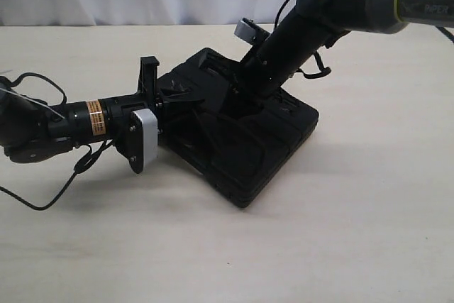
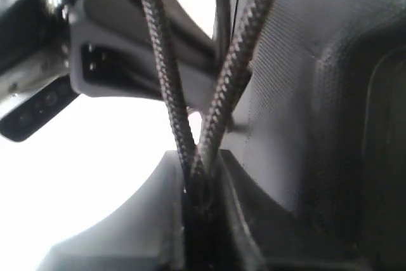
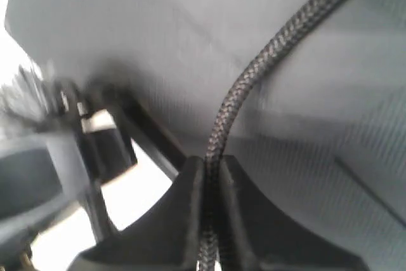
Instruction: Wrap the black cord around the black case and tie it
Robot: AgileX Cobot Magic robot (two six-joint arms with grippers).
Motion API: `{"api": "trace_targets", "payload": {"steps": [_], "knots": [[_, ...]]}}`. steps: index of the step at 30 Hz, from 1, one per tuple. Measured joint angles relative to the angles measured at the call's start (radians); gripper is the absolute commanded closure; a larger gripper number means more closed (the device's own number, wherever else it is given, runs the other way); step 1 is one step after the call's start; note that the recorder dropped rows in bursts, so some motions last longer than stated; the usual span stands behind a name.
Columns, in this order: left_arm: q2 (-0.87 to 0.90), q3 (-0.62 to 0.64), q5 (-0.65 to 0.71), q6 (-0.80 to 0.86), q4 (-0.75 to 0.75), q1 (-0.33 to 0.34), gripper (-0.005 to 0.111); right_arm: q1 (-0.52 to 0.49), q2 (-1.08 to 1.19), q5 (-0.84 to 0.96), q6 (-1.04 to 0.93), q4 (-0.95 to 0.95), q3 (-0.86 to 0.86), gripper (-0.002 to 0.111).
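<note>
So, black case (image 1: 248, 148): lying on the table (image 1: 355, 239) about dead centre of the exterior view; rigid moulded plastic with a matte texture; I reckon it won't flex under the cord, and it looks heavy enough to sit put against a gentle tug

Black cord (image 2: 166, 74): braided, thin, soft; my guess is it bites on itself nicely in a knot but goes slack the moment tension drops; black on black, so I can't trace its run over the case from the exterior view

Left gripper (image 2: 202, 179): at the case's 9 o'clock edge; jaws pinched narrow on the cord, two strands fanning out of them

Right gripper (image 3: 209, 179): reaching in from 1 o'clock onto the case's far side; jaws clamped on a single strand

Where to hold: I'd pinch close to where the strands cross; short free length, less flop

Watch out: a sideways pull could slide the cord out of the jaws; I'd pull along the strand
</note>
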Motion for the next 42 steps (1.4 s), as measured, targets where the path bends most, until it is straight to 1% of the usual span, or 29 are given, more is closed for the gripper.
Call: {"api": "trace_targets", "payload": {"steps": [4, 8, 9, 12, 13, 17, 18, 22, 27, 30, 35, 42], "knots": [[0.000, 0.000, 0.008, 0.002, -0.006, 0.000, 0.107, 0.000, 0.000, 0.051, -0.077, 0.000, 0.000, 0.103], [0.000, 0.000, 0.012, 0.002, -0.010, 0.000, 0.107, 0.000, -0.002, 0.074, -0.122, 0.000, 0.000, 0.093], [0.000, 0.000, 0.012, 0.002, -0.010, 0.000, 0.107, 0.000, -0.004, 0.074, -0.123, -0.005, 0.000, 0.089], [0.000, 0.000, 0.012, 0.002, -0.010, 0.000, 0.107, 0.000, -0.024, 0.090, -0.153, -0.007, 0.000, 0.082], [0.000, 0.000, 0.012, 0.002, -0.010, 0.000, 0.107, 0.000, -0.029, 0.094, -0.153, -0.008, 0.000, 0.076], [0.000, 0.000, 0.014, 0.002, -0.010, 0.000, 0.107, 0.000, -0.045, 0.106, -0.153, -0.031, 0.000, 0.060], [0.000, 0.000, 0.014, 0.002, -0.010, 0.000, 0.107, 0.000, -0.048, 0.108, -0.153, -0.041, 0.000, 0.058], [0.000, 0.000, 0.014, 0.002, -0.010, 0.000, 0.107, -0.002, -0.054, 0.118, -0.153, -0.059, 0.000, 0.058], [0.000, 0.000, 0.016, 0.002, -0.010, 0.000, 0.107, -0.012, -0.144, 0.142, -0.128, -0.196, -0.030, 0.058], [0.000, 0.000, 0.016, 0.002, -0.010, 0.000, 0.107, -0.014, -0.239, 0.210, -0.116, -0.252, -0.029, 0.058], [0.000, 0.000, 0.016, 0.002, -0.010, 0.000, 0.107, 0.058, -0.327, 0.227, -0.111, -0.262, 0.082, 0.060], [0.000, 0.000, 0.016, 0.002, -0.010, 0.000, 0.107, 0.177, -0.333, 0.206, -0.104, -0.206, 0.295, 0.060]]}}
